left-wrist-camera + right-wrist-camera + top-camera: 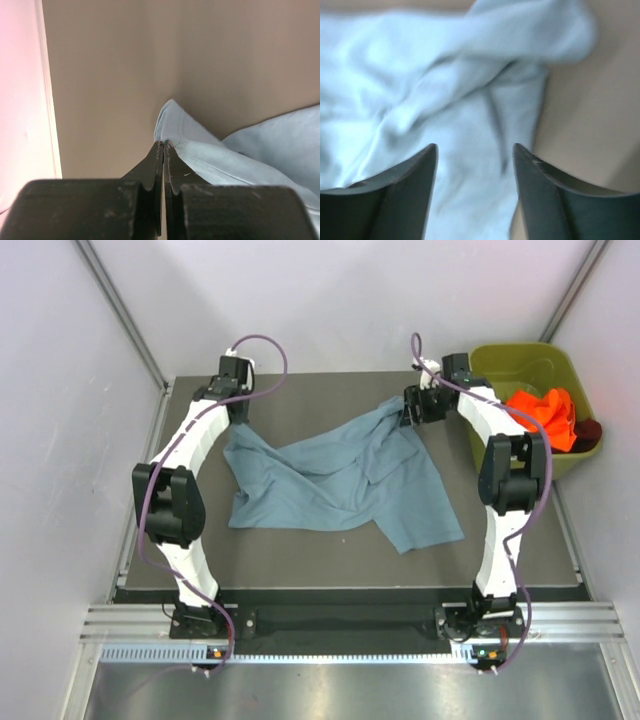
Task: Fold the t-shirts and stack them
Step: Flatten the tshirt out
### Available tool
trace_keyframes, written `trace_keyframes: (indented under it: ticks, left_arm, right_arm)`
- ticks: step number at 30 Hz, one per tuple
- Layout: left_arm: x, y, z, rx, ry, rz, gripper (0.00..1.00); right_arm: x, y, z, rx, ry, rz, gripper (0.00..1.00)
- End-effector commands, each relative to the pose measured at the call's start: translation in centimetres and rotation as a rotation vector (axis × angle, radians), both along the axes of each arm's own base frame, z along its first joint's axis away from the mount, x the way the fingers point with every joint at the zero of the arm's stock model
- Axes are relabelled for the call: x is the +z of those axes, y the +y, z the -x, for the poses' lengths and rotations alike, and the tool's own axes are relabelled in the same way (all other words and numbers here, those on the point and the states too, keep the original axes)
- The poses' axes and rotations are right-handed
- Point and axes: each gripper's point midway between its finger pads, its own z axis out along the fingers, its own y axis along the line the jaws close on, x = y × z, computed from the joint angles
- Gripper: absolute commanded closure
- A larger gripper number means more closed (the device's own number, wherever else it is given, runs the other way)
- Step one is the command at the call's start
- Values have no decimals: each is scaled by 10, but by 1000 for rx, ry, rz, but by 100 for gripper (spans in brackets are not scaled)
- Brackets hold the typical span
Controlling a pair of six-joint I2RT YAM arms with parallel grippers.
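The blue-grey t-shirt lies crumpled and partly spread in the middle of the table. My left gripper is at the shirt's far left corner. In the left wrist view the left gripper is shut, with a hemmed edge of the shirt pinched at its tips. My right gripper is at the shirt's far right corner. In the blurred right wrist view the right gripper is open and just above the cloth. The orange t-shirt and the maroon t-shirt lie in the bin.
The olive-green bin stands on the table's far right corner, close to the right arm. White walls enclose the left, back and right sides. Bare table shows in front of the shirt.
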Motion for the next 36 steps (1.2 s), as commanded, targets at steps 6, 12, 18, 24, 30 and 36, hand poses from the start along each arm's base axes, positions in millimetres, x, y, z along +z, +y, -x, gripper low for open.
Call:
trace_keyframes:
  ticks: [6, 12, 18, 24, 30, 36]
  left_arm:
    - [32, -4, -21, 6, -112, 15, 100]
    - [33, -7, -17, 0, -105, 32, 100]
    - [32, -6, -12, 0, -97, 30, 100]
    - [27, -5, -9, 1, -85, 26, 100]
    - [23, -8, -11, -1, -81, 40, 100]
    - [21, -12, -16, -5, -81, 55, 100]
  right_arm:
    - [19, 17, 60, 154, 79, -113, 55]
    - [-10, 15, 40, 67, 163, -163, 59]
    - [-33, 4, 29, 16, 193, -105, 59]
    - [-33, -9, 26, 0, 187, -73, 60]
    - [-27, -22, 29, -14, 174, -48, 60]
    - [-34, -27, 39, -21, 207, -45, 60]
